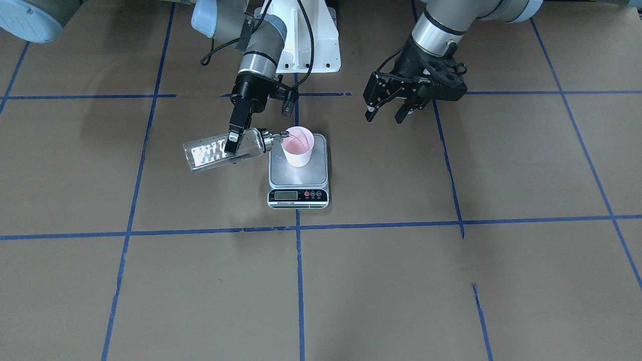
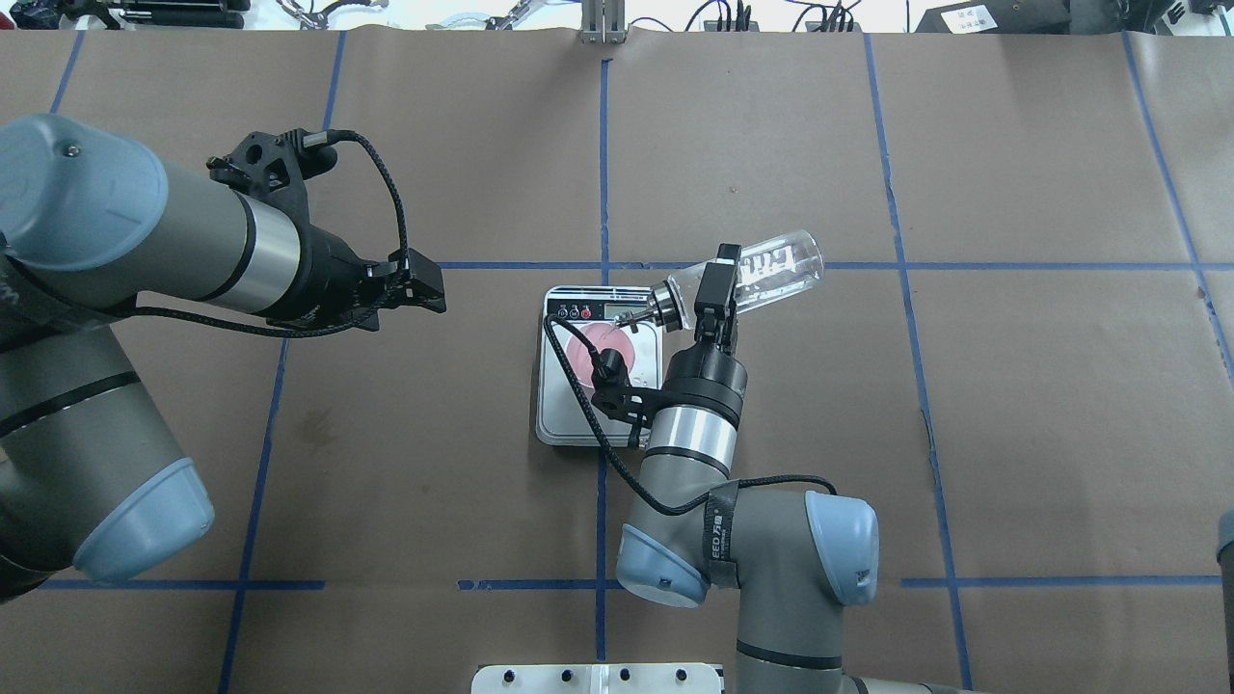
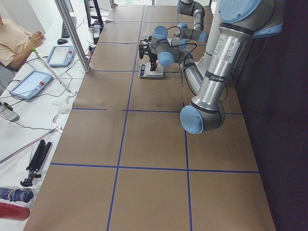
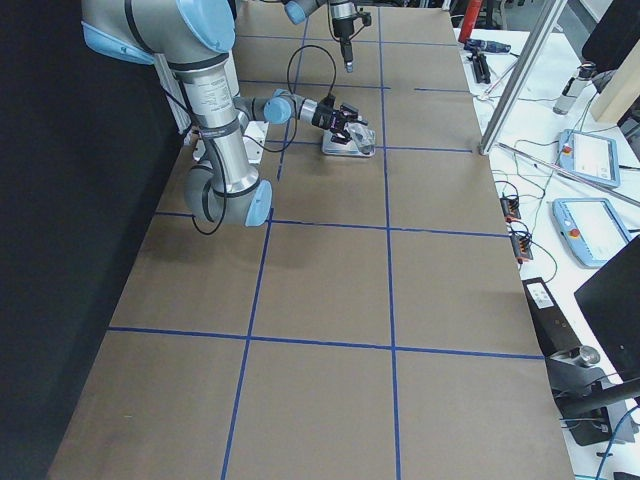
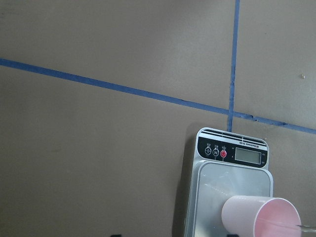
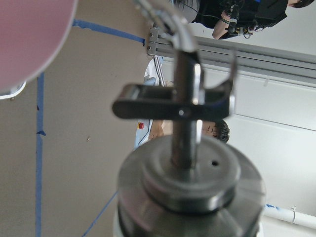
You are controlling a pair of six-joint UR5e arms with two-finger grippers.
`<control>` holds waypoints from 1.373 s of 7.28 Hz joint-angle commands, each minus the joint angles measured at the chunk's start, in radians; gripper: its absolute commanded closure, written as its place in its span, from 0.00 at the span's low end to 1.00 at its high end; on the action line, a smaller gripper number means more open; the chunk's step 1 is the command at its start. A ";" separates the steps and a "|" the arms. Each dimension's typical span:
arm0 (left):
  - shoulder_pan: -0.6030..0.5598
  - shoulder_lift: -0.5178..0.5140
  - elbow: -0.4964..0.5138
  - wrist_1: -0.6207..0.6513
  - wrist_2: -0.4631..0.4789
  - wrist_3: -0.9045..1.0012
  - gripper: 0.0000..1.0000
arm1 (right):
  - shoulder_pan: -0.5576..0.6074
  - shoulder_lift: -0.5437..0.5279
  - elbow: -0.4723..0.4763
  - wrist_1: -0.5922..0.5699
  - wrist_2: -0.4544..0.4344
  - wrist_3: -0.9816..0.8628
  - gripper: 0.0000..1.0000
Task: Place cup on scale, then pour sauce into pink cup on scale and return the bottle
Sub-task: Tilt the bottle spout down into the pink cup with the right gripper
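The pink cup [image 1: 298, 145] stands upright on the silver scale [image 1: 298, 176], towards the platform's back edge. My right gripper [image 1: 233, 143] is shut on the clear glass bottle [image 1: 210, 153], which is tipped almost level with its silver cap and spout at the cup's rim. In the overhead view the bottle [image 2: 771, 270] lies right of the scale [image 2: 569, 414], and the right wrist partly covers the cup [image 2: 590, 345]. The sauce is too clear to make out. My left gripper [image 1: 385, 116] is open and empty, off to the side of the scale. The left wrist view shows the cup [image 5: 261, 217] on the scale [image 5: 222, 182].
Blue tape lines divide the brown table cover. The white robot base [image 1: 308, 45] stands behind the scale. An operator [image 3: 14, 43] sits with tablets on the side table beyond the far edge, behind a metal post [image 3: 72, 33].
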 commanded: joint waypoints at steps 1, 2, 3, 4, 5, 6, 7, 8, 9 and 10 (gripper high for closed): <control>0.000 -0.003 0.004 0.000 0.000 -0.001 0.23 | 0.000 -0.005 0.000 0.000 -0.009 -0.021 1.00; 0.000 -0.003 0.004 0.000 0.000 -0.001 0.23 | -0.002 -0.013 0.000 0.000 -0.011 -0.022 1.00; 0.002 -0.004 0.004 0.000 0.000 -0.001 0.23 | -0.002 -0.015 0.000 0.000 -0.011 -0.022 1.00; 0.002 -0.004 0.004 0.000 0.000 -0.001 0.23 | -0.002 -0.016 0.000 0.000 -0.014 -0.025 1.00; 0.002 -0.004 0.004 0.000 0.000 -0.001 0.23 | -0.002 -0.022 0.000 0.000 -0.021 -0.031 1.00; 0.002 -0.006 0.004 0.000 0.000 -0.001 0.23 | -0.002 -0.019 0.002 0.002 -0.023 -0.030 1.00; 0.002 -0.006 0.004 0.000 0.000 -0.001 0.23 | 0.003 -0.019 0.008 0.003 -0.023 -0.019 1.00; 0.002 -0.006 0.004 0.000 0.000 -0.001 0.23 | 0.005 -0.021 0.013 0.015 -0.022 0.004 1.00; 0.002 -0.006 0.004 0.000 0.000 -0.001 0.23 | 0.006 -0.033 0.016 0.017 -0.020 0.133 1.00; 0.002 -0.006 0.004 0.000 0.000 -0.001 0.23 | 0.005 -0.053 0.019 0.017 -0.014 0.263 1.00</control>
